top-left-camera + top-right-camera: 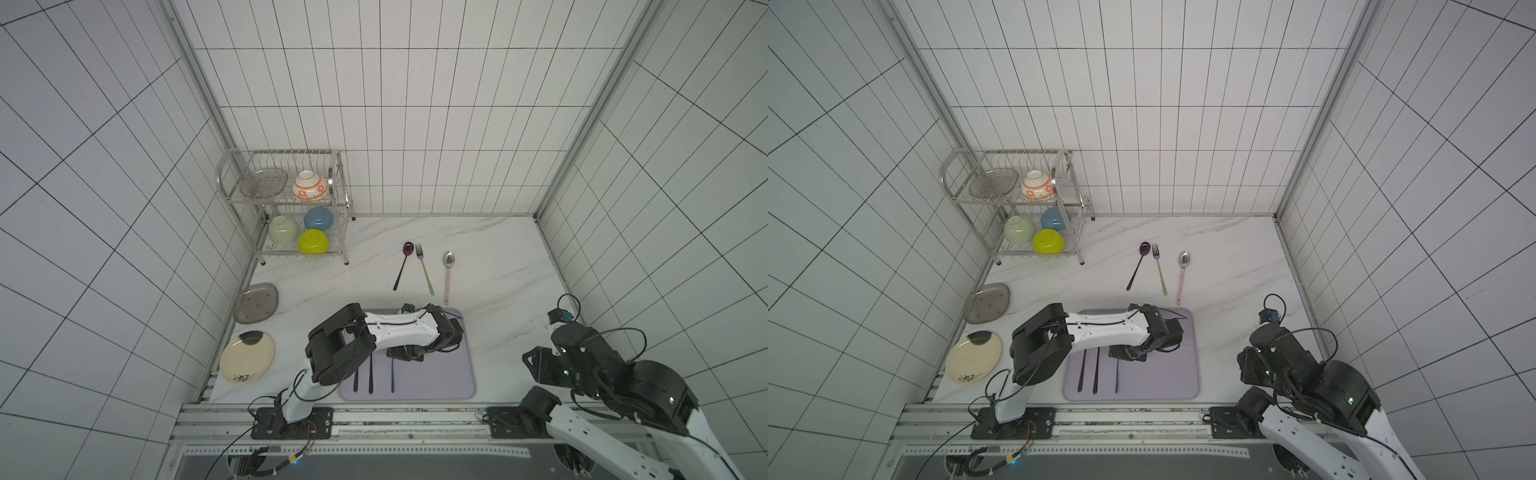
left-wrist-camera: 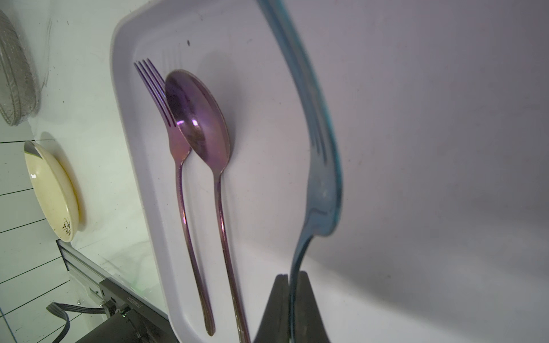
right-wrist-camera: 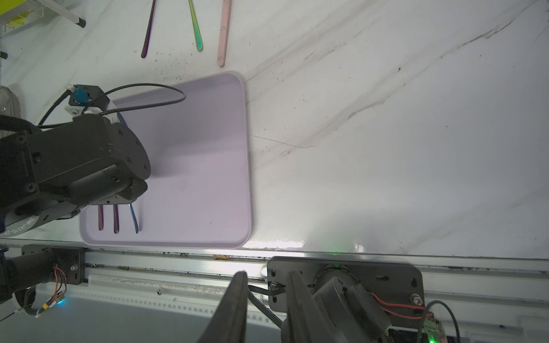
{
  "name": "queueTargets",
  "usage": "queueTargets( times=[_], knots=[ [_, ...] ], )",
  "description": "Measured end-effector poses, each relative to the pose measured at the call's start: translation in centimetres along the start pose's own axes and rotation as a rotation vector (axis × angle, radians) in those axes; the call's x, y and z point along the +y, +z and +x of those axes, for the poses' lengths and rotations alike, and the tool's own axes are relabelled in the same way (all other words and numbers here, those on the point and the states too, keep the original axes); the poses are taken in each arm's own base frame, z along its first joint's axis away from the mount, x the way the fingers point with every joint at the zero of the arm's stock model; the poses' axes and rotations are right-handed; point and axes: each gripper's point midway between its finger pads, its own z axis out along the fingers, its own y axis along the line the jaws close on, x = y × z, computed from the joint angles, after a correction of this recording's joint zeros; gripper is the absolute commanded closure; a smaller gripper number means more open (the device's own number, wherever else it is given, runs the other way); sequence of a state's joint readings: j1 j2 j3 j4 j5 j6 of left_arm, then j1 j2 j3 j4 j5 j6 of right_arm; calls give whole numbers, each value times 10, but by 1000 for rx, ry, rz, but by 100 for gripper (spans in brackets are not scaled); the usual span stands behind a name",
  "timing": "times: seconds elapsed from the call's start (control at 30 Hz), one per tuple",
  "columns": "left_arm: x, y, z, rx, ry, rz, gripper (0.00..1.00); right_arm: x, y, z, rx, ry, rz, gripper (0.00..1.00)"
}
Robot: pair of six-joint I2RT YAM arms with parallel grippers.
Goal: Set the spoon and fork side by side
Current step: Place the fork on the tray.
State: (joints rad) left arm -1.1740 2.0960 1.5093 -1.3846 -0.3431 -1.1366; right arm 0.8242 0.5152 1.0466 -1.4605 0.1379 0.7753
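1. While the L claw (image 2: pixel 292 277) had its jaws pinched tight on the handle of a blue utensil (image 2: pixel 322 178), that piece stood turned on edge over the lilac tray (image 1: pixel 440 374). Fork or spoon, couldn't tell.
2. Purple fork (image 2: pixel 178 166) & purple spoon (image 2: pixel 202 118) lay flat in the tray's 9 o'clock part, side by side, handles twd 6 o'clock. The spoon's bowl met the fork's tines in the L wrist view, and the handles were slightly apart.
3. The blue utensil was at 3 o'clock of the purple spoon, near it but not touching. In both top views its handle ran approx parallel w/ theirs.
4. R claw (image 3: pixel 266 274) hung near the table's (image 1: pixel 498 291) 5 o'clock corner, well apart from the tray, w/ a narrow gap btwn the jaws and nothing in it.
5. At 12 o'clock of the tray, on bare table, lay a dark spoon (image 1: pixel 403 266), a green-handled fork (image 1: pixel 425 270) & a pink-handled spoon (image 1: pixel 448 270), in a row, none touching.
6. Dish rack (image 1: pixel 291 152) w/ bowls stood at 10 o'clock. A grey plate (image 1: pixel 257 302) & a cream plate (image 1: pixel 247 357) were at 8 o'clock.
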Motion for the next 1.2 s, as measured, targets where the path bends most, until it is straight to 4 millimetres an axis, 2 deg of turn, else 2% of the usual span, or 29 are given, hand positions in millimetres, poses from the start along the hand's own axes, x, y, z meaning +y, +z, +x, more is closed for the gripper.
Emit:
queueTargets(
  times=[0.2,0.4,0.53,0.67,0.77,0.87,0.97,1.1,1.2],
  knots=[
    [-7,8,7,15,14,-6,76,-3,-1,3,3,13,4,74],
    [-7,8,8,15,20,-9,70,-6,-1,5,12,16,15,74],
    [-7,5,8,13,14,4,60,-7,-1,6,15,13,17,70],
    [-13,-5,3,-5,-11,66,48,-6,-1,6,30,1,32,63],
    [-8,-27,-8,-41,-52,148,39,-4,1,4,46,-9,47,61],
    [13,-54,-24,-88,-114,239,31,0,2,1,60,-14,58,61],
    [51,-74,-41,-132,-202,317,23,7,9,-1,101,-24,79,61],
    [120,-77,-54,-168,-342,374,16,21,27,-5,173,-40,117,61],
    [172,-72,-49,-195,-440,395,12,39,45,-8,218,-74,138,61]
  ],
)
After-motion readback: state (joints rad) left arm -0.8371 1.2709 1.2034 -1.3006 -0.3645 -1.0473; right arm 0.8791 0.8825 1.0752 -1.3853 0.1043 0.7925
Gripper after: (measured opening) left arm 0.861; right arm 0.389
